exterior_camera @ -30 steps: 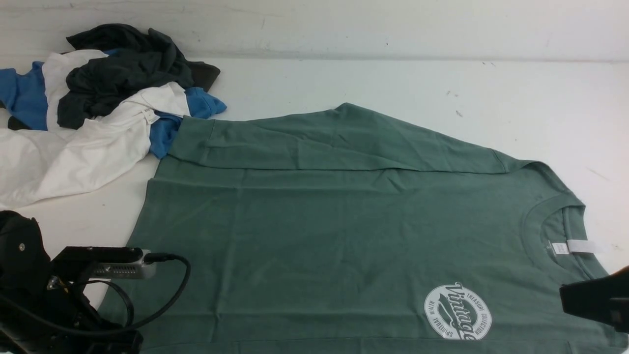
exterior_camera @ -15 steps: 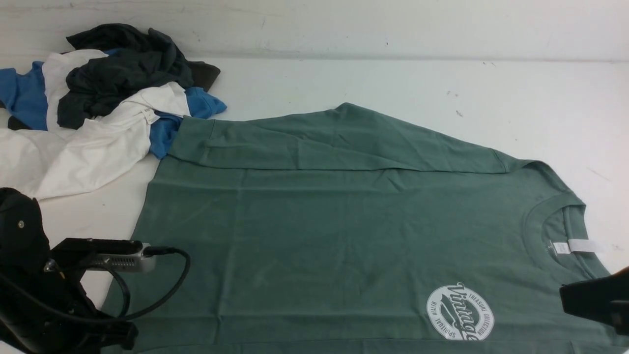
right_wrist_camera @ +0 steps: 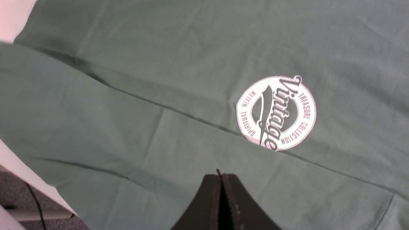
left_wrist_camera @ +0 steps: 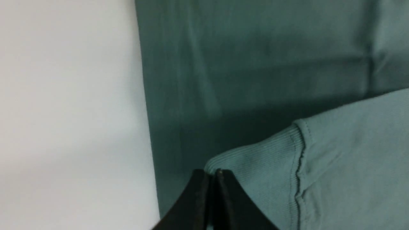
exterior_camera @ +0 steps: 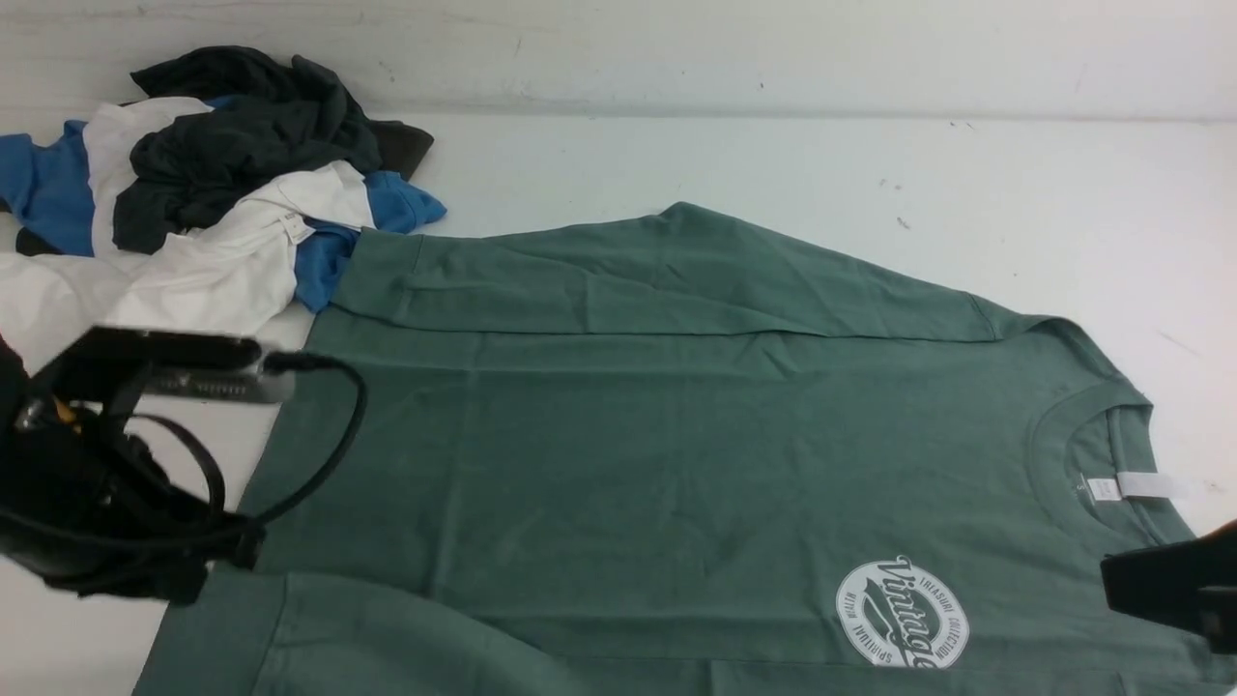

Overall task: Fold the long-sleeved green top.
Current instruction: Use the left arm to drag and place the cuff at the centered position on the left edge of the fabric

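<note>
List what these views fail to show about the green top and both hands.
- Front view: left hand fingertips hidden behind its own wrist housing and cables.
- Front view: the top's near sleeve is cut off by the bottom edge.
- Front view: neck tag print too small to read.

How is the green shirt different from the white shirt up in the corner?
The green top lies spread flat; the white shirt is crumpled in a heap with blue clothes and dark clothes. The green top has a round white logo; the white shirt shows no picture. The left gripper pinches the green top's cuff; nothing holds the white shirt. Both lie on the white table.
</note>
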Action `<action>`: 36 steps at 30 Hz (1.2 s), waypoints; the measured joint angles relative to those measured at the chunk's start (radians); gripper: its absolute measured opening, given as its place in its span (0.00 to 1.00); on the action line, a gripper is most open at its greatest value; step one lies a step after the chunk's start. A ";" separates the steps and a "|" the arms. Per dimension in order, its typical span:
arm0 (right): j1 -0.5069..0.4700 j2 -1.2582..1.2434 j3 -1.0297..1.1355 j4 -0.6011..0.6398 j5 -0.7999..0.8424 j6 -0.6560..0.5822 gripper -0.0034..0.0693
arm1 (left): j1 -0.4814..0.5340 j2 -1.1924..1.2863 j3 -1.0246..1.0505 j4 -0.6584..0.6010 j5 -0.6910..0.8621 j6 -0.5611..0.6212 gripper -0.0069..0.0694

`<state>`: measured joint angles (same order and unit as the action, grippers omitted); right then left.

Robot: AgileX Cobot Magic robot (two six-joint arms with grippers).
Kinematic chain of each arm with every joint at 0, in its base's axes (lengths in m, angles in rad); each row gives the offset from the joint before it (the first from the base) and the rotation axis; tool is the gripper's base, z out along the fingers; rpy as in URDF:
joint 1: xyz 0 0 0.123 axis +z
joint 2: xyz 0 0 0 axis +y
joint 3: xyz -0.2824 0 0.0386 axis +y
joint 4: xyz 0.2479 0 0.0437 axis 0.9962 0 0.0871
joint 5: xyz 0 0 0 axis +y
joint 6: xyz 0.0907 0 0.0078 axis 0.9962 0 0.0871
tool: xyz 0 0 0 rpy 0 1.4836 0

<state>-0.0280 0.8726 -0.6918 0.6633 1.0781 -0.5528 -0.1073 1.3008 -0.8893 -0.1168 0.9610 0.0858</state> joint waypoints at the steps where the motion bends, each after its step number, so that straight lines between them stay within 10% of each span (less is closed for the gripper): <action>1: 0.000 0.000 0.000 0.000 -0.004 0.000 0.04 | -0.027 -0.006 -0.043 -0.004 0.008 0.000 0.09; 15: 0.000 0.000 0.000 0.048 -0.042 0.000 0.04 | -0.151 0.146 -0.653 0.176 0.121 -0.127 0.09; 36: 0.000 0.010 -0.022 0.043 -0.009 -0.014 0.04 | -0.151 0.503 -0.726 0.336 0.151 -0.200 0.09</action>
<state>-0.0280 0.8827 -0.7135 0.7065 1.0687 -0.5669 -0.2583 1.8039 -1.6150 0.2188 1.1120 -0.1141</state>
